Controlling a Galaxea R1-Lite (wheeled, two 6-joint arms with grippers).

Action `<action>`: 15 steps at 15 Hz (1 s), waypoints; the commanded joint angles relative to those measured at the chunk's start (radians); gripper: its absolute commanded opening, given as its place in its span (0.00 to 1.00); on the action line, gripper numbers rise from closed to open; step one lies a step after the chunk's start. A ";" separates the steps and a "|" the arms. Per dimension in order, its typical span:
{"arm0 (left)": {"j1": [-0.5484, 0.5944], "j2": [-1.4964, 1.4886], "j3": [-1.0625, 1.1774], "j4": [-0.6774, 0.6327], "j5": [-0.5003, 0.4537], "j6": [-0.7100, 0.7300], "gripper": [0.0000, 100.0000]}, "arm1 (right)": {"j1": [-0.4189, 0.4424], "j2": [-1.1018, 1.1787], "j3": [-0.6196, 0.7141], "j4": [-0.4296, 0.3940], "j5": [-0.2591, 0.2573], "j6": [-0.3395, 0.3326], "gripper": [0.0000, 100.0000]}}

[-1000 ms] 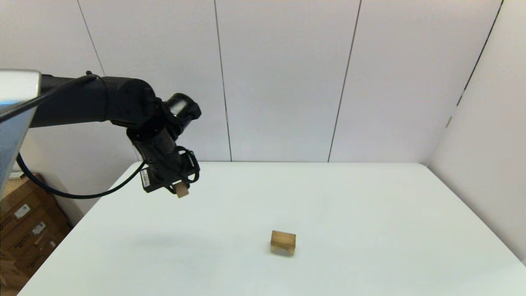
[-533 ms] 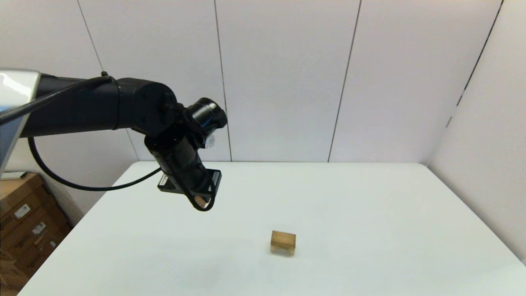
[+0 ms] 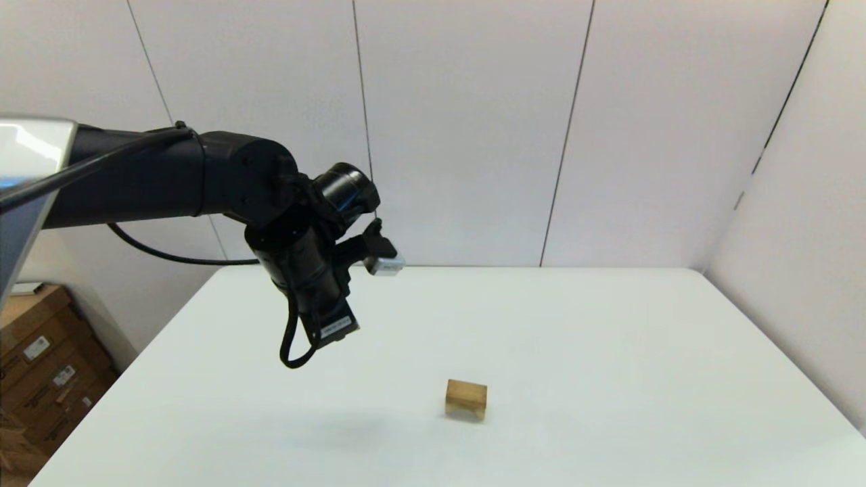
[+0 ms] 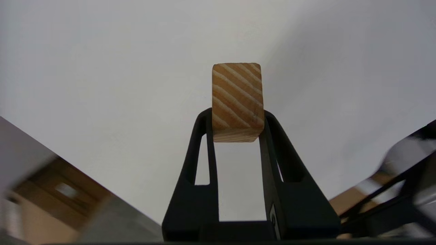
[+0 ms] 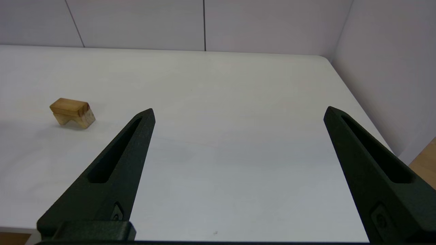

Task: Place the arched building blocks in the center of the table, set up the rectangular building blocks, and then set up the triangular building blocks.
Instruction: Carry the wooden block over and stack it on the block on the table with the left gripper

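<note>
The arched block [image 3: 466,398] stands on its two legs near the middle of the white table [image 3: 609,338]; the right wrist view also shows the arched block [image 5: 72,112]. My left gripper [image 4: 237,115] hangs above the table, left of and behind the arch, shut on a plain light-wood block [image 4: 237,98] seen end-on, which looks like the rectangular bar. In the head view the left wrist [image 3: 318,297] hides that block. My right gripper [image 5: 239,109] is open and empty over the table's near right side, outside the head view. The triangular block is out of view.
Cardboard boxes [image 3: 40,379] stand on the floor beyond the table's left edge. White wall panels close the back and the right side [image 3: 798,237]. The table's right edge and rounded far corner [image 5: 323,58] show in the right wrist view.
My left arm has swung right toward the table's middle and its wrist has turned. The held block, visible under the gripper a second ago, is now hidden in the head view.
</note>
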 commanded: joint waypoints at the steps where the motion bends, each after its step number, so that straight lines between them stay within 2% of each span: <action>1: -0.032 0.005 -0.005 0.003 0.000 0.289 0.00 | 0.000 0.000 0.000 0.000 0.000 0.000 1.00; 4: -0.094 0.006 -0.025 0.003 -0.001 0.407 0.00 | 0.000 0.000 0.000 0.000 0.000 0.000 1.00; 13: -0.298 0.106 -0.142 0.003 -0.003 0.412 0.00 | 0.000 0.000 0.000 0.000 0.001 0.000 1.00; 15: -0.307 0.149 -0.182 0.003 -0.057 0.410 0.00 | 0.000 0.000 0.000 0.000 0.000 0.000 1.00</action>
